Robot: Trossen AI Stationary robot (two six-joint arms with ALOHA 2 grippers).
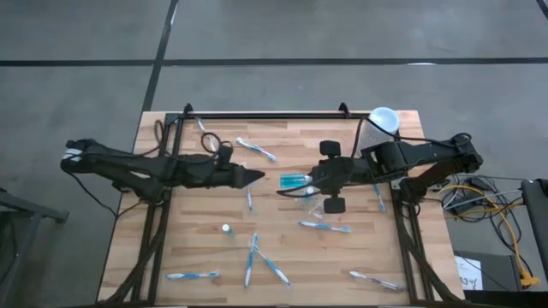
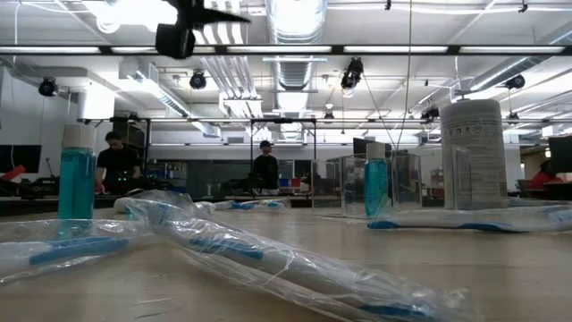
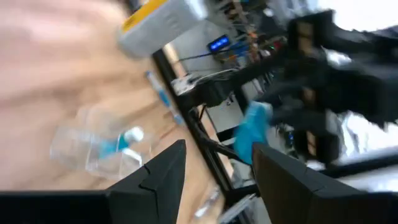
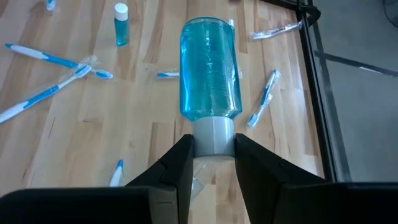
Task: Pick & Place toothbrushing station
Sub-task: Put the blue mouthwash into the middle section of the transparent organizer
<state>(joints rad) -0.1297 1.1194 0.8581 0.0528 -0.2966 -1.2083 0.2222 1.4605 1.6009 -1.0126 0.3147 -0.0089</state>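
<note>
Desk (image 1: 197,248): pale wooden slats inside a dark frame, with both arms reaching toward its middle from opposite sides.
Right claw (image 4: 211,152): clamped on the white cap of a blue tube (image 4: 209,68), which is held lying level above the middle of the desk; in the high view the right claw (image 1: 310,181) has the tube (image 1: 295,180) pointing toward the left arm.
Left claw (image 3: 217,168): fingers apart with nothing between them; in the high view the left claw (image 1: 257,177) hangs just beside the free end of the held tube, not touching it.
Clear box-like holder: lies on the desk just beneath the right claw; the left wrist view shows stiff, straight-walled clear plastic (image 3: 93,146) with something blue and white-capped against it.
Second small tube (image 1: 226,229): stands upright, white cap up, on the desk nearer the left arm; the right wrist view shows it too (image 4: 120,23).
Toothbrushes: thin blue-and-white ones scattered flat, one toward the far edge (image 1: 257,151), one near the middle (image 1: 325,226), a crossed bunch at the near edge (image 1: 261,261), one at the near left (image 1: 193,275), one at the near right (image 1: 375,279).
White cylinder (image 1: 384,120): tall, upright at the far right corner of the desk.
Room: two people stand far behind the desk in the low view.
</note>
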